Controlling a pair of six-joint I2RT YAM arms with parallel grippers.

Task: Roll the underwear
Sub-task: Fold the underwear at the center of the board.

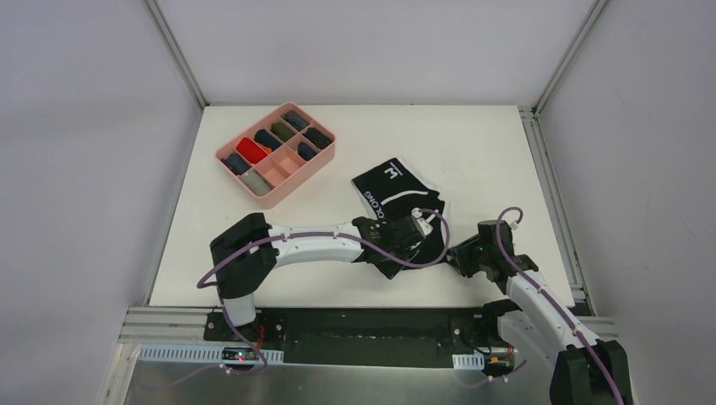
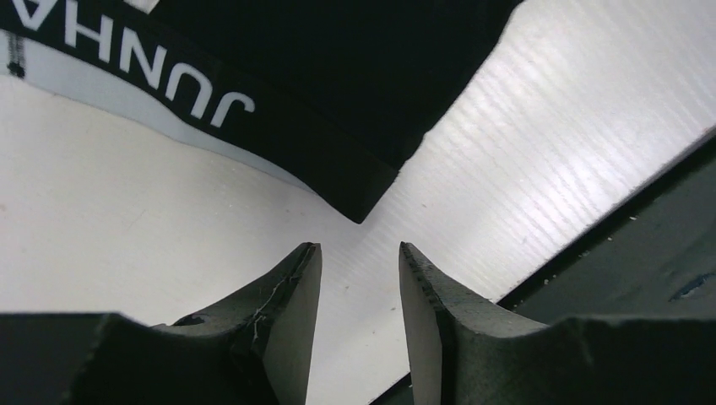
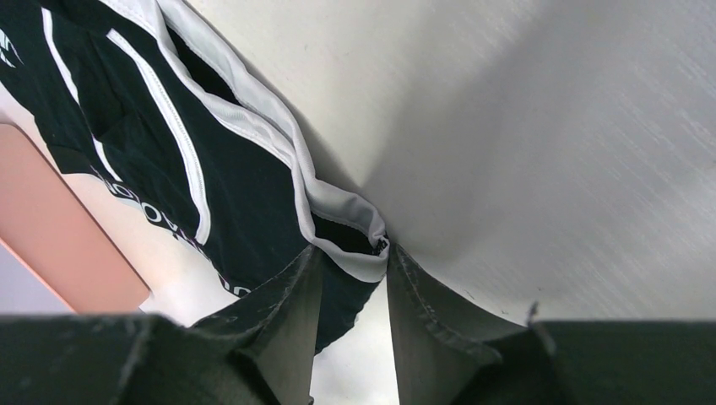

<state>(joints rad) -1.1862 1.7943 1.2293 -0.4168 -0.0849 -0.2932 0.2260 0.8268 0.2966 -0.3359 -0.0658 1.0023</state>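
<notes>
The black underwear (image 1: 393, 187) with white seams and white waistband lettering lies spread on the white table, right of centre. My right gripper (image 1: 452, 253) comes in from the right; in the right wrist view its tips (image 3: 350, 251) stand part open around the white-hemmed corner of the underwear (image 3: 236, 186). My left gripper (image 1: 407, 251) hovers low over the near side of the cloth. In the left wrist view it (image 2: 360, 249) stands open with only bare table between its fingers, and a corner of the underwear (image 2: 338, 84) lies just ahead of it. No grey briefs show.
A pink compartment tray (image 1: 274, 148) holding several rolled cloth items stands at the back left; its side (image 3: 59, 236) also shows in the right wrist view. The table's near edge (image 2: 608, 211) runs close to my left gripper.
</notes>
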